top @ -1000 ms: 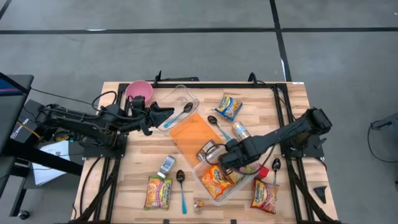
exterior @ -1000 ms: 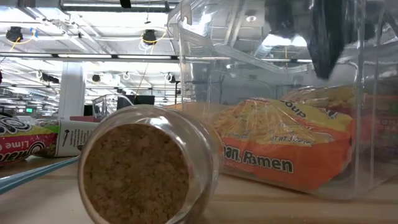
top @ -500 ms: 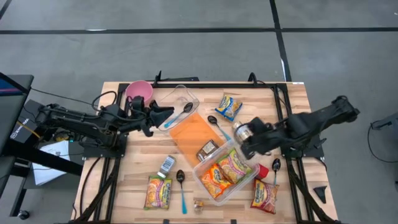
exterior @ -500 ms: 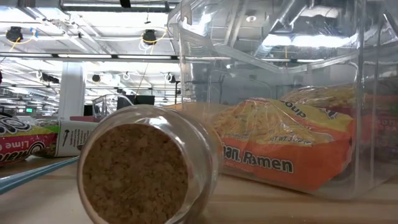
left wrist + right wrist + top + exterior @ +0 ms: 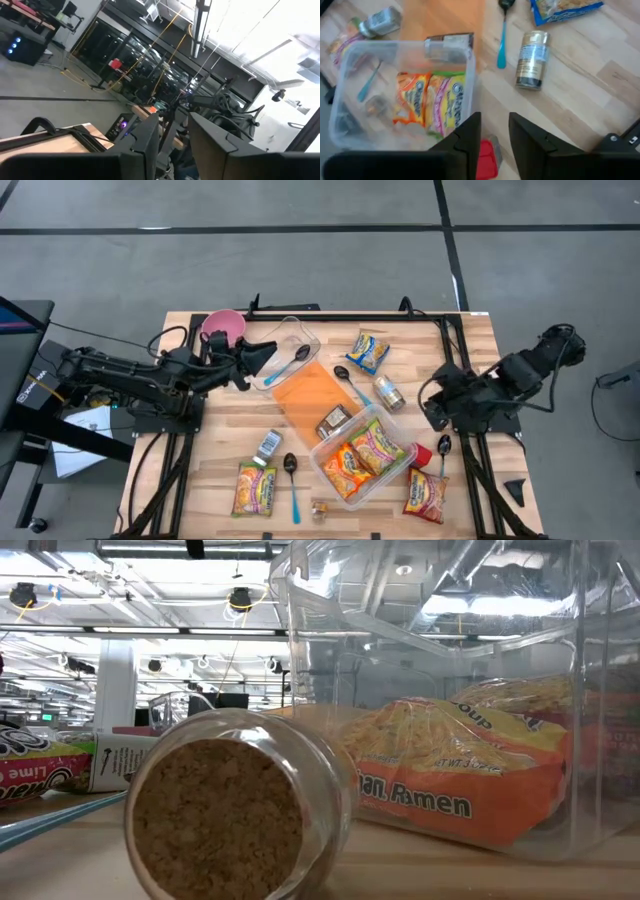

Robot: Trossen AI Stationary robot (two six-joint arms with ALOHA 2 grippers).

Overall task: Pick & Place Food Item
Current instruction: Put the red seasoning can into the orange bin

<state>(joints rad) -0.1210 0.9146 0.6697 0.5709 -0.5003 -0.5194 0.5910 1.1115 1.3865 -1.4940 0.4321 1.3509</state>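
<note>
Since the earlier frames, the right gripper [image 5: 433, 402] has withdrawn from the clear container [image 5: 327, 470] toward 3 o'clock and now hangs near the table's [image 5: 460, 520] right edge, its fingers [image 5: 530, 142] slightly parted with nothing between them. Two ramen packets [image 5: 362, 458] lie side by side inside the clear container, at about 5 o'clock from the table's centre. Nearest the front edge, at 6 o'clock, a small cork-stoppered jar [image 5: 232, 812] lies on its side, with another noodle packet [image 5: 254, 489] at 7 o'clock and a further packet [image 5: 425, 494] at 5 o'clock. An orange lid [image 5: 310, 397] lies flat at the centre, a can [image 5: 388, 393] just beside it toward 3 o'clock. Farther off, a blue-edged packet [image 5: 368, 350] lies at 1 o'clock. The left gripper [image 5: 266, 358] waits at 11 o'clock beside a pink bowl [image 5: 223, 328], its fingers [image 5: 150, 137] standing slightly apart, pinching nothing.
</note>
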